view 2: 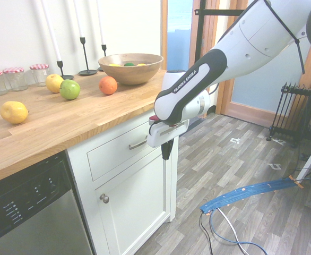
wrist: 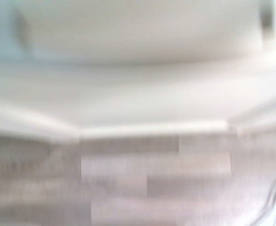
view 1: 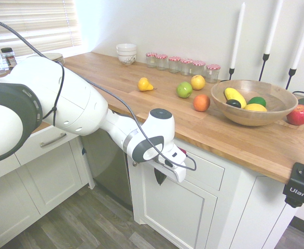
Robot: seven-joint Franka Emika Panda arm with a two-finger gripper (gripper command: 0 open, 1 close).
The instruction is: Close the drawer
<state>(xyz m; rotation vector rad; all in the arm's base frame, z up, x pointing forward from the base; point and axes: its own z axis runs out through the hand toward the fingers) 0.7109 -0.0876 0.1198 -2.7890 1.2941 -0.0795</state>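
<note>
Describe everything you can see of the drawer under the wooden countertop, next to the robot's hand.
The drawer has a white front with a recessed flat panel and a slim silver bar handle. It sits directly under the butcher-block countertop, above a white cabinet door with a round knob. Its front looks about flush with the cabinet frame, so it appears shut or nearly so. The hand, fingers shut and pointing down, hangs just before its right end; contact cannot be judged.
</note>
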